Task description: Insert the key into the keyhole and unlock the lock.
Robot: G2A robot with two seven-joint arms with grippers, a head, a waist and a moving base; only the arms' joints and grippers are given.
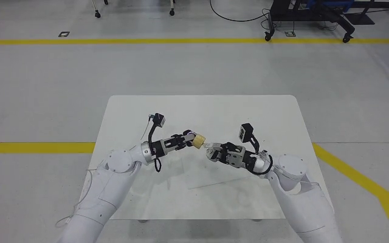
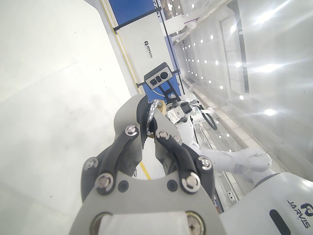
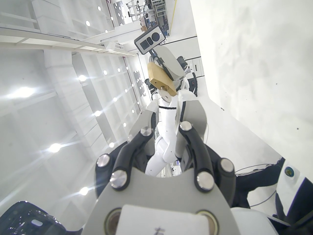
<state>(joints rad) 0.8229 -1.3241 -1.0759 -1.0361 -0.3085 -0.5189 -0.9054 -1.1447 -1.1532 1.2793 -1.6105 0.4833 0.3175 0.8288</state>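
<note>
The brass lock (image 3: 159,78) hangs in the air above the middle of the white table (image 1: 255,115), touching nothing below it. Its flat bottom face is turned toward the right arm. The key (image 3: 166,97) sits at that bottom face, its pale round head sticking out of the brass body. How deep the blade goes is hidden.

The left gripper (image 1: 189,139) is clenched on the lock. In the left wrist view its two fingers are pressed together over the silver shackle (image 2: 151,110), and the brass body shows just beyond the fingertips. In the top view this gripper sits at about 9 o'clock of the lock, and its arm runs back toward 8 o'clock, to the near edge of the table.

The right gripper (image 1: 214,150) is just beside the lock, at about 4 o'clock of it. Its arm stretches on toward 4 o'clock, over the table's near right part. In the right wrist view its fingers (image 3: 192,110) reach up to the key's head, which sits just beyond the two open fingertips, between them. They do not pinch the key.

On the grey floor a yellow line (image 1: 182,41) runs across at 12 o'clock of the table. A dark wheeled frame (image 1: 310,21) stands at about 1 o'clock.
</note>
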